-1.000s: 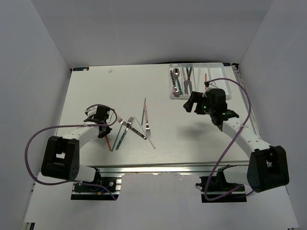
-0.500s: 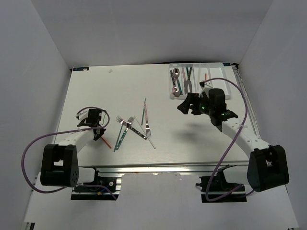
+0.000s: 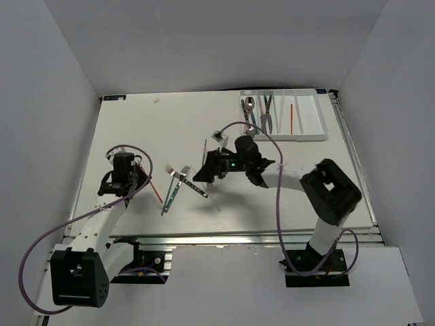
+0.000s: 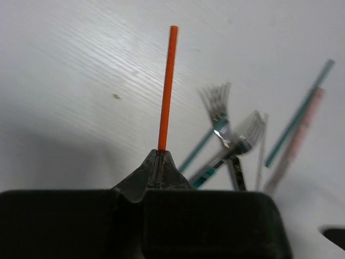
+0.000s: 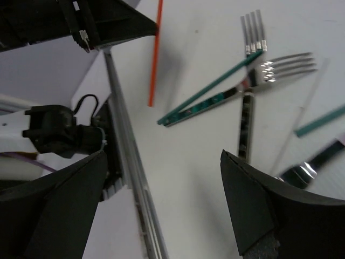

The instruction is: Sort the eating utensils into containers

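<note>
An orange chopstick [image 4: 166, 91] was pinched at one end by the left claw [image 4: 158, 162], whose fingers were pressed together on it. The rest of the stick jutted straight out past the fingertips. It was near the left edge of the white surface [image 3: 136, 129], about halfway between the near and far edges. Whether its free end touched the surface could not be told.

Just beyond the stick's free end, toward the middle of the surface, lay a loose heap of forks [image 3: 178, 182]. Their silver heads pointed toward the far edge, and their teal and dark handles crossed one another. Past them lay a teal chopstick [image 4: 302, 110] and a pink-handled fork, side by side and blurred in the left wrist view. Nothing lay between the left claw and the heap except the held stick.

The right claw [image 5: 163, 159] hung over the same heap from the other side. Its fingers were spread wide apart and held nothing, and the fork heads showed beyond one of them. It hid part of the teal and pink pair from above.

The white tray [image 3: 311, 115] sat at the far right corner, well apart from both claws. Its left slots held a spoon [image 3: 250, 109] and other metal utensils, and another slot held a second orange chopstick [image 3: 292, 117].
</note>
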Robot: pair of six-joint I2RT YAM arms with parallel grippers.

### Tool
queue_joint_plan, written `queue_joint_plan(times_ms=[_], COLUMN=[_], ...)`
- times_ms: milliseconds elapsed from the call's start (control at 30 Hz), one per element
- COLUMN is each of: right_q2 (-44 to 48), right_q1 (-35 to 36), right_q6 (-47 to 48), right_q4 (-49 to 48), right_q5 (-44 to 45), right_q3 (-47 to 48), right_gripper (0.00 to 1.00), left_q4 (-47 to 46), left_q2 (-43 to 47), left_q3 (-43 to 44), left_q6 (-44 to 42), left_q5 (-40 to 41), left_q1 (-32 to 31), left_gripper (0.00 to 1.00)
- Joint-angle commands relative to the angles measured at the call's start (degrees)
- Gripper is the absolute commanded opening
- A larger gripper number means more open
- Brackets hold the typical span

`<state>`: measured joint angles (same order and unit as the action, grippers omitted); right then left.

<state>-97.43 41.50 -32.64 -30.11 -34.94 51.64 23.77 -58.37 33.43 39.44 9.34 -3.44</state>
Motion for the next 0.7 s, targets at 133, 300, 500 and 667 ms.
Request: queue_joint_plan(times_ms=[133, 300, 500, 667], right_q2=[-12.8, -17.4, -17.8, -13.0], right_q1=[6.0, 7.7, 7.9, 7.8], right_q6=[-9.2, -6.1, 0.1, 2.6], right_q4=[-12.6, -6.2, 10.5, 16.5], right_q5=[-4.1, -1.9, 11.7, 24.2], right_q3=[12.2, 20.0, 25.0, 21.1], right_gripper=[0.88, 0.85, 0.85, 0.86], left_q4=[-9.5, -7.9, 2.5, 1.9], left_q2=[5.4, 7.1, 3.4, 0.8], left_q3=[0.0, 1.4, 4.9, 5.0], left_q6=[3.6, 4.2, 0.9, 2.4], left_q5=[-22.4, -22.8, -6.3, -2.0], left_q1=[-0.1, -0.2, -0.2, -0.3], left_gripper=[0.00, 0.00, 0.34, 0.98])
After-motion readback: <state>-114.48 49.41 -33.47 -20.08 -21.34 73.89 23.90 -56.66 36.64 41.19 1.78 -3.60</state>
